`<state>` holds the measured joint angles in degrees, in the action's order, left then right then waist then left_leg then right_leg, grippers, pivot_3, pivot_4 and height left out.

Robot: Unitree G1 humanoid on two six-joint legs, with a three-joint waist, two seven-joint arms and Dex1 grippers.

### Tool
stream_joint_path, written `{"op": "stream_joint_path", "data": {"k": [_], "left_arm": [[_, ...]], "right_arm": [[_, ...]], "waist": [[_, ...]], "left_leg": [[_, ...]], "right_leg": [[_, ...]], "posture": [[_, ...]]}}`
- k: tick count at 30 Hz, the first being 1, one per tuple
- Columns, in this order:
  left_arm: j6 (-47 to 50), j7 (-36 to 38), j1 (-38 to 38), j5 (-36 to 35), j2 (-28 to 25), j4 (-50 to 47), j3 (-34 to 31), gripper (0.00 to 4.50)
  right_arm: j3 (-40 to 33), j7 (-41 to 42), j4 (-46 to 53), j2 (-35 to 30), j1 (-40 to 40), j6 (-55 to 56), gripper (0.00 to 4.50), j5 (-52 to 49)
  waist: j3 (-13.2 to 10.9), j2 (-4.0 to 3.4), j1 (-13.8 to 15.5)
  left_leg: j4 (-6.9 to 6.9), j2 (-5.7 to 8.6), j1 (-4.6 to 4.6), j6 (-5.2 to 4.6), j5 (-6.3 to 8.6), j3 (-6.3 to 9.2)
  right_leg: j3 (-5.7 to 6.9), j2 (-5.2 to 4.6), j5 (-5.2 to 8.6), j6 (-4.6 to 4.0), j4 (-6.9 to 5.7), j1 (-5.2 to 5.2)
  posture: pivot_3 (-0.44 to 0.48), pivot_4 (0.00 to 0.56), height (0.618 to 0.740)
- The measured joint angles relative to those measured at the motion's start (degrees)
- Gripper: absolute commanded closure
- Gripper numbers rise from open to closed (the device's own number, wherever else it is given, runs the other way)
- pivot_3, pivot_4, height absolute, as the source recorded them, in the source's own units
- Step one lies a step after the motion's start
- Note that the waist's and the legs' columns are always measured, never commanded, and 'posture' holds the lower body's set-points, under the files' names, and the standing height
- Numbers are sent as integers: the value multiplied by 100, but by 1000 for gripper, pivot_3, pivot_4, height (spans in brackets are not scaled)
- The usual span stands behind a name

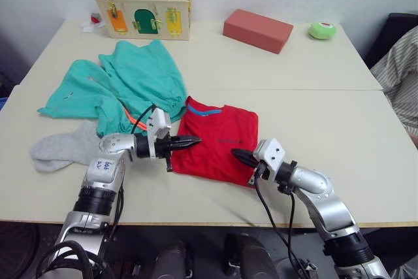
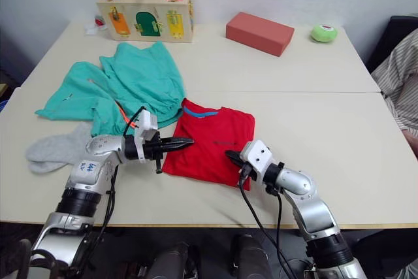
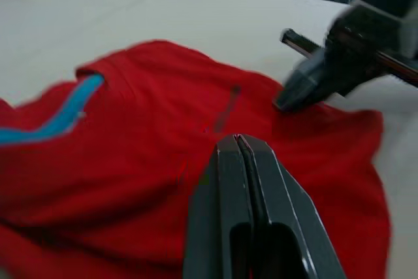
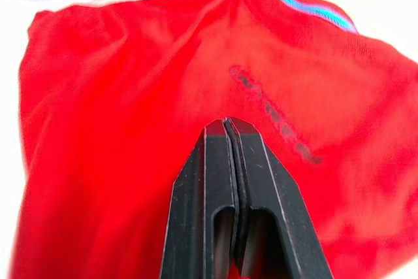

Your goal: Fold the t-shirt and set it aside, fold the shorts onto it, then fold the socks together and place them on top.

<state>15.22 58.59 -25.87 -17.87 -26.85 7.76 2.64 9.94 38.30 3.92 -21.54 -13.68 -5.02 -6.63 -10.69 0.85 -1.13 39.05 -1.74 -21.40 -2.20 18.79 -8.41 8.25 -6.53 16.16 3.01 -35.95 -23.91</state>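
The red t-shirt [image 1: 219,138] lies folded into a rough square near the table's front middle, its blue neckband toward the back. My left gripper [image 1: 196,140] is shut over the shirt's left edge, with nothing between its fingers [image 3: 238,161]. My right gripper [image 1: 236,155] is shut over the shirt's front right part, also holding nothing. The teal shorts [image 1: 124,86] lie spread and crumpled behind and to the left, an orange drawstring showing beside my left wrist. The grey socks [image 1: 62,148] lie at the front left, beside my left arm.
A wooden latch box [image 1: 144,12] stands at the back left. A red brick-like block [image 1: 257,29] and a small green round thing [image 1: 322,29] sit at the back right. A person's striped sleeve [image 1: 401,76] is at the right edge. Bare tabletop [image 1: 326,115] extends right of the shirt.
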Motion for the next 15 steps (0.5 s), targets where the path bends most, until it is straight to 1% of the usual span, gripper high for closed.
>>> {"op": "stream_joint_path", "data": {"k": [3,7,11,15], "left_arm": [[236,-449,509,194,30,-437,101,4468],[534,-797,732,367,-108,-709,170,4468],[752,-1036,1119,368,-328,-1123,49,4468],[844,-1271,1306,331,-344,-1205,-138,4468]], "right_arm": [[60,-297,-458,143,-163,173,4500,298],[66,-557,-811,217,-316,395,4500,505],[-285,-1222,-1192,390,-547,242,4500,575],[-624,-1506,-1376,360,-598,129,4500,563]], "waist": [[0,0,10],[0,0,-12],[4,-5,-46],[13,-21,-35]], "left_leg": [[-7,-1,4,2,3,0],[-8,-3,10,3,3,-4],[-14,-5,27,8,6,-4],[-16,-5,31,9,7,-2]], "right_leg": [[-1,-1,0,0,1,1],[-2,-1,1,-1,0,3],[-7,-1,1,-2,-1,12],[-7,-2,2,-4,1,17]], "posture": [[0,150,740],[0,150,740],[0,150,740],[0,150,740]]}}
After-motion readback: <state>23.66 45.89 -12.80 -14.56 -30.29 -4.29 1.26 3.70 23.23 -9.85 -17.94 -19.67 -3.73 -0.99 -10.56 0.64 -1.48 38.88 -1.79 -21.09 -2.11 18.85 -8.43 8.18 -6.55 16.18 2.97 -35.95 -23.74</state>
